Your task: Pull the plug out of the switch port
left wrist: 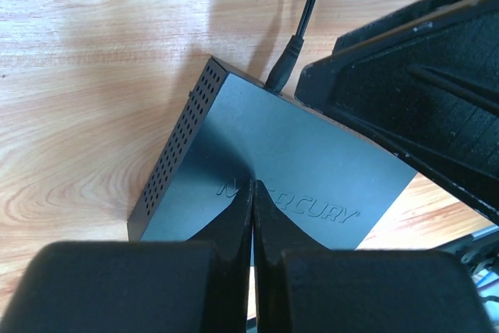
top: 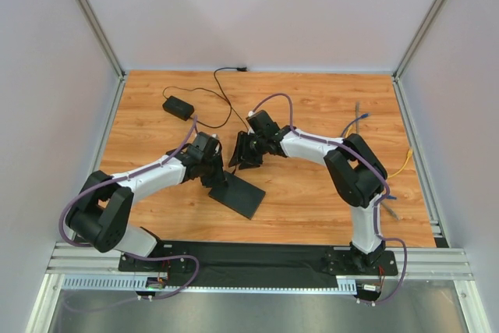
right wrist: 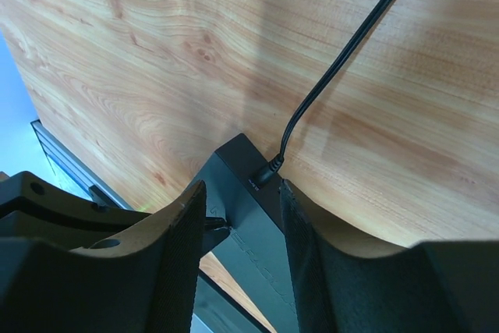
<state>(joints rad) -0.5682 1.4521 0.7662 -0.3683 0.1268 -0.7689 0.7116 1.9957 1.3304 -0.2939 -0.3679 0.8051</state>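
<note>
The switch (top: 239,193) is a flat black box on the wooden table, also seen in the left wrist view (left wrist: 304,161) and the right wrist view (right wrist: 248,193). A black barrel plug (left wrist: 282,64) sits in a port at its far corner, its thin cable leading away; it also shows in the right wrist view (right wrist: 267,172). My left gripper (left wrist: 253,186) is shut and empty, its tips resting on the switch's top (top: 216,177). My right gripper (right wrist: 243,186) is open, its fingers straddling the plug corner of the switch, the plug just beyond the right fingertip (right wrist: 290,193). In the top view it sits at the switch's far end (top: 243,155).
A small black power-adapter brick (top: 178,107) lies at the back left, its cable (top: 226,99) running across the table. Blue (top: 355,122) and yellow (top: 401,165) cables lie at the right. White walls with aluminium posts enclose the table.
</note>
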